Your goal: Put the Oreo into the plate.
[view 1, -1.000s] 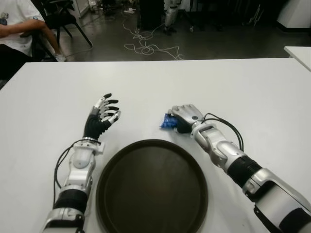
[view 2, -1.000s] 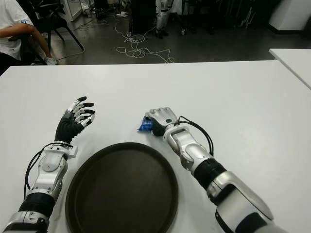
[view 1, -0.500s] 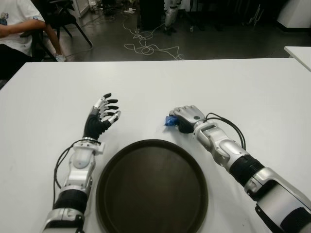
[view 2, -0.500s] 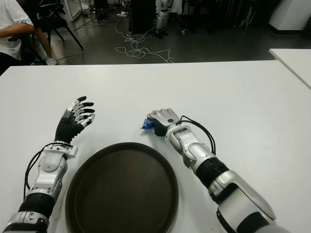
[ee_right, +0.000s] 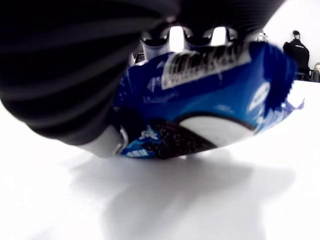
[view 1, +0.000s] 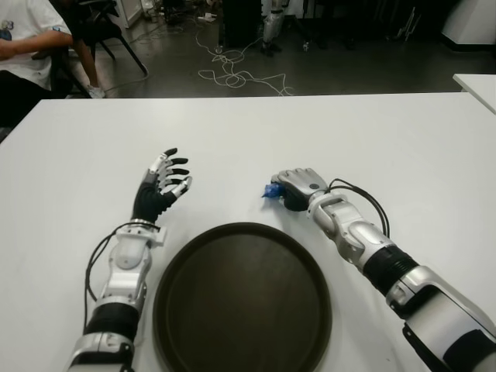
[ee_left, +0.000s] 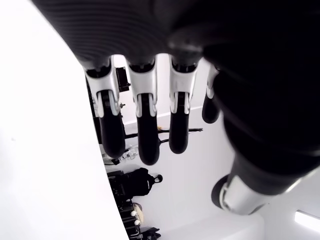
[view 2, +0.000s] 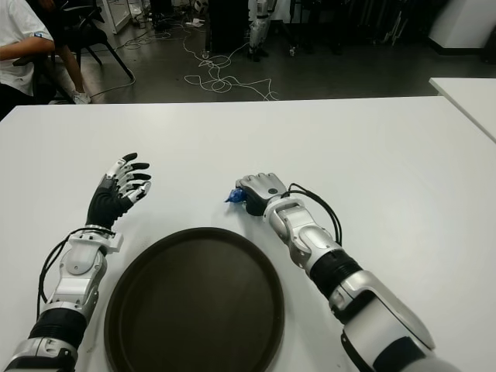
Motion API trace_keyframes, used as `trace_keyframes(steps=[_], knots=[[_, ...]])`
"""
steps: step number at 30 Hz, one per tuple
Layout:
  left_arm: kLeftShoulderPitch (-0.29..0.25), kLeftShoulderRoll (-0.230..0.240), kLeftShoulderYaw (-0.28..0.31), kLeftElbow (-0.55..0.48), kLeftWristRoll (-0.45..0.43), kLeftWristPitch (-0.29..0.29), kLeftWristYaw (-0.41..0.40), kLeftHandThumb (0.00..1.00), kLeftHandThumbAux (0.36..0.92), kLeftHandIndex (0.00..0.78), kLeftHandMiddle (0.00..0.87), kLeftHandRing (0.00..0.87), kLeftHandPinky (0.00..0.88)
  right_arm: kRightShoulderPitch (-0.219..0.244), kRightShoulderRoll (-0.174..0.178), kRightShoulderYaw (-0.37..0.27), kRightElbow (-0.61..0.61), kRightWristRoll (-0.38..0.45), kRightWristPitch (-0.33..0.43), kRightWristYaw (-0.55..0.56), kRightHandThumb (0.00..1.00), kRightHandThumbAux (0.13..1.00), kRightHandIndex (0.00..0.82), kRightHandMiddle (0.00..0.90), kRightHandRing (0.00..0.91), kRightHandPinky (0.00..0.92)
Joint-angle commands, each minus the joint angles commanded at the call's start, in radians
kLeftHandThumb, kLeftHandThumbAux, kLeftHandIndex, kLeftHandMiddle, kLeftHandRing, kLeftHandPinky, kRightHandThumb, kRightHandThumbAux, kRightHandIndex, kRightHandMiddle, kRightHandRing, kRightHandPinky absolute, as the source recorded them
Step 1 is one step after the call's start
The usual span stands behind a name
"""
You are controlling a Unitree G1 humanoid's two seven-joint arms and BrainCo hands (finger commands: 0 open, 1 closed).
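Note:
A blue Oreo packet sits in my right hand, whose fingers are curled around it just above the white table; only a blue corner pokes out in the eye views. The hand is just behind the far right rim of the dark round plate, which has nothing in it. My left hand is raised left of the plate with its fingers spread and holding nothing.
A second white table's corner shows at the far right. A seated person and chairs are beyond the table's far left corner, with cables on the floor.
My right hand has drawn the Oreo packet slightly up and back, so less blue shows under the fingers. The left hand has stayed put.

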Motion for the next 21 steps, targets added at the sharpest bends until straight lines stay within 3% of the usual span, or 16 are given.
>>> trace_keyframes(steps=[6, 10, 15, 19, 21], knots=[[-0.002, 0.000, 0.001, 0.002, -0.002, -0.001, -0.006, 0.475, 0.746, 0.143, 0.253, 0.284, 0.323, -0.006, 0.012, -0.026, 0.029, 0.011, 0.013, -0.061, 0.839, 0.685, 0.390, 0.555, 0.552, 0.621], [-0.002, 0.000, 0.001, 0.002, 0.006, -0.002, 0.002, 0.470, 0.746, 0.148, 0.257, 0.284, 0.323, -0.012, 0.020, -0.046, 0.051, 0.014, 0.019, -0.120, 0.843, 0.684, 0.396, 0.578, 0.632, 0.692], [-0.006, 0.000, 0.000, 0.010, 0.016, -0.003, 0.011, 0.441, 0.734, 0.151, 0.266, 0.291, 0.321, -0.030, 0.021, -0.069, 0.084, 0.025, 0.005, -0.193, 0.846, 0.680, 0.426, 0.498, 0.710, 0.746], [-0.011, 0.001, -0.001, 0.020, 0.025, -0.009, 0.019, 0.439, 0.739, 0.153, 0.266, 0.292, 0.320, -0.025, -0.004, -0.104, 0.041, 0.036, -0.019, -0.248, 0.846, 0.680, 0.428, 0.490, 0.730, 0.757], [-0.013, 0.002, 0.000, 0.026, 0.026, -0.013, 0.020, 0.450, 0.746, 0.153, 0.264, 0.291, 0.322, 0.000, -0.030, -0.129, -0.033, 0.044, -0.034, -0.269, 0.845, 0.680, 0.428, 0.488, 0.746, 0.768]])
